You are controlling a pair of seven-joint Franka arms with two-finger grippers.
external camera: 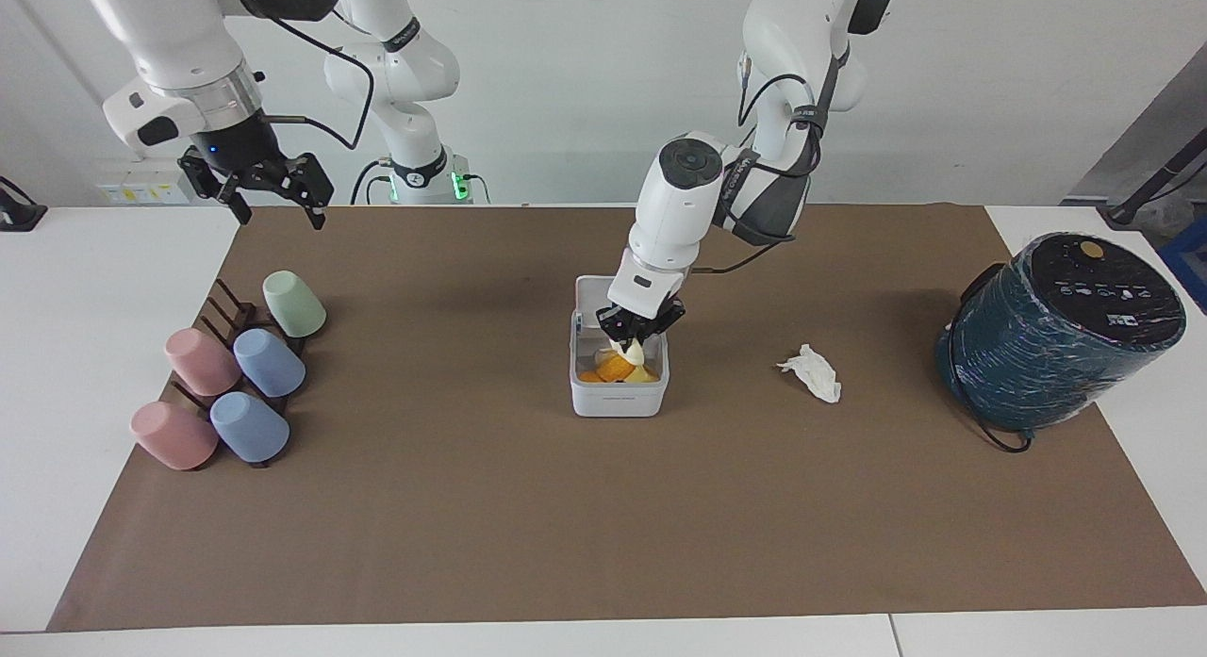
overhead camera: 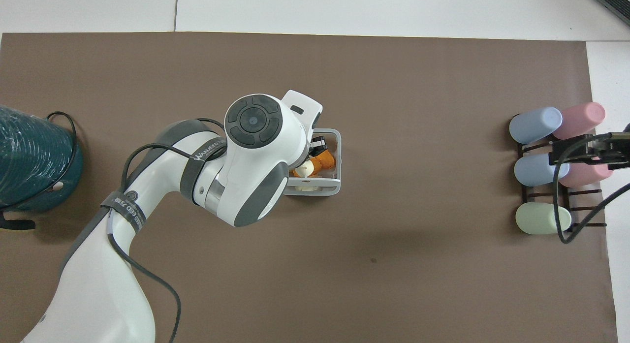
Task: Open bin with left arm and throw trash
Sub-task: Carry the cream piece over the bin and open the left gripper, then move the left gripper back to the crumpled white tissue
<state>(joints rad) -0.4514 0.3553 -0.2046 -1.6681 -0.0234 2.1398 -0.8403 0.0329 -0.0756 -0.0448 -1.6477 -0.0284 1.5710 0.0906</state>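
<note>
bin (external camera: 618, 393): mid table, lid up, orange peel (external camera: 615, 366) inside
left pincer (external camera: 637, 336): over bin, cream peel (external camera: 636, 353) at tips; grasped or released, cannot tell
right pincer (external camera: 269, 181): released, waiting over table edge
step: dropping peel
next: fetch tissue (external camera: 811, 371), lying between bin and teal cylinder (external camera: 1056, 332)

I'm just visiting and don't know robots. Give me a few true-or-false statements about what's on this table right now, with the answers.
1. The bin's lid is shut. False: it stands open, with orange peel inside.
2. The left gripper is over the bin. True.
3. The crumpled tissue is in the bin. False: it lies on the brown mat, between the bin and the teal cylinder.
4. The right gripper is up in the air above the table's edge, near the cups. True.
</note>
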